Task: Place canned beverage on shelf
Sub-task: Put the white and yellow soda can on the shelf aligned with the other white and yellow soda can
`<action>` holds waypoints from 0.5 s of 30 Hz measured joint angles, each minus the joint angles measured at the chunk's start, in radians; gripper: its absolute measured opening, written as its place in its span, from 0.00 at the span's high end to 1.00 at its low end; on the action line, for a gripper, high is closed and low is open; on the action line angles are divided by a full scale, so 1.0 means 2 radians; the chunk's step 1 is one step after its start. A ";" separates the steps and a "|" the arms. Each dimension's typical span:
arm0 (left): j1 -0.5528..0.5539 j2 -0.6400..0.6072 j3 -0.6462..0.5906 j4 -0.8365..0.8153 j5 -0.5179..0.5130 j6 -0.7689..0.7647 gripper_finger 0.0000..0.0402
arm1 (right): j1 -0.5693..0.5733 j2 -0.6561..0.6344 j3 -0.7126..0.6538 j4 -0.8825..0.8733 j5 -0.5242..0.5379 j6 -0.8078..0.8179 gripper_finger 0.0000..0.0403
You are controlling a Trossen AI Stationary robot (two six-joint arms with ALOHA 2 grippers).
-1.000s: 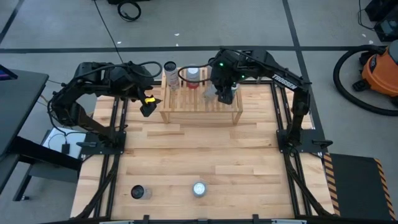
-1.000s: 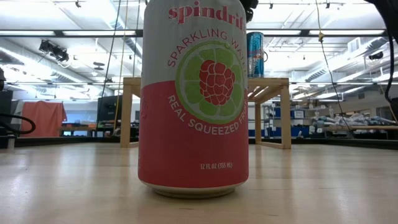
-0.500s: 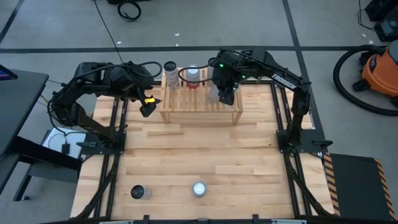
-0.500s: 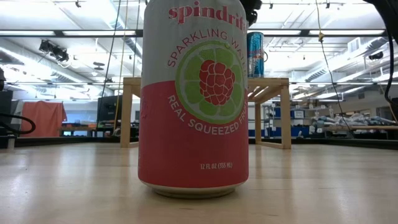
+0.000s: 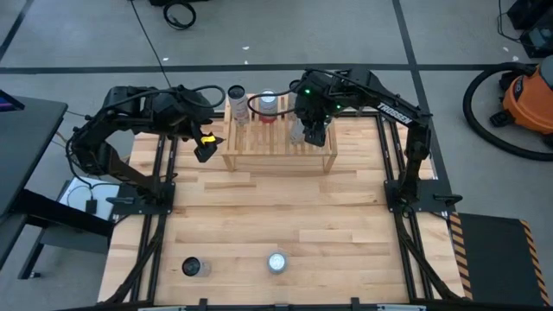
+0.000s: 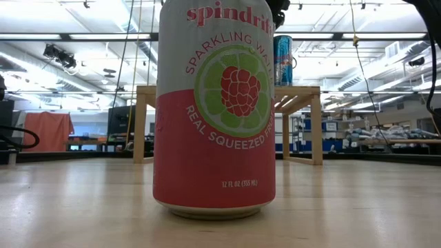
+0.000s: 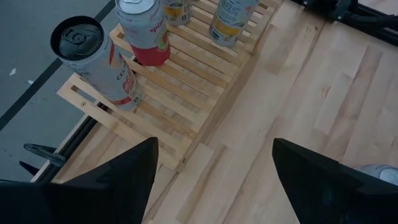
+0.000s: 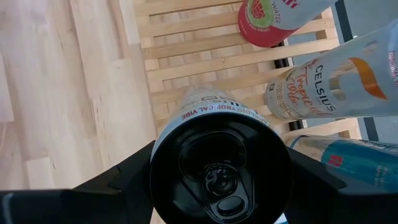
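The pale wooden shelf stands at the table's far edge. On its slats stand a pink can, a white Celsius can and a blue can. My right gripper hangs over the shelf's right part, shut on a black-topped can marked "Tropical Vibe". My left gripper waits open off the shelf's left end, with nothing between its fingers. My right gripper pinches the can's side wall just under the top rim, one finger on each side. The fingers come steeply from above. The can stays upright, its base at the slats; I cannot tell whether it touches them.
Two more cans stand near the table's front edge: a dark-topped one and a pink Spindrift can that fills the middle of the low view. The bare wooden tabletop lies between them and the shelf.
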 joint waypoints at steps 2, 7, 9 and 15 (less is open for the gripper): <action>0.000 0.000 0.000 0.000 0.000 0.000 0.21 | 0.000 0.000 0.000 0.001 0.000 0.000 0.33; 0.000 0.000 0.000 0.000 0.000 0.000 0.21 | -0.001 -0.001 -0.011 0.005 0.000 -0.003 0.32; 0.000 0.000 0.000 0.000 0.000 0.000 0.21 | -0.003 -0.001 -0.018 0.009 0.000 -0.003 0.32; 0.000 0.000 0.000 0.000 0.000 0.000 0.21 | -0.005 -0.002 -0.025 0.025 0.000 -0.007 0.30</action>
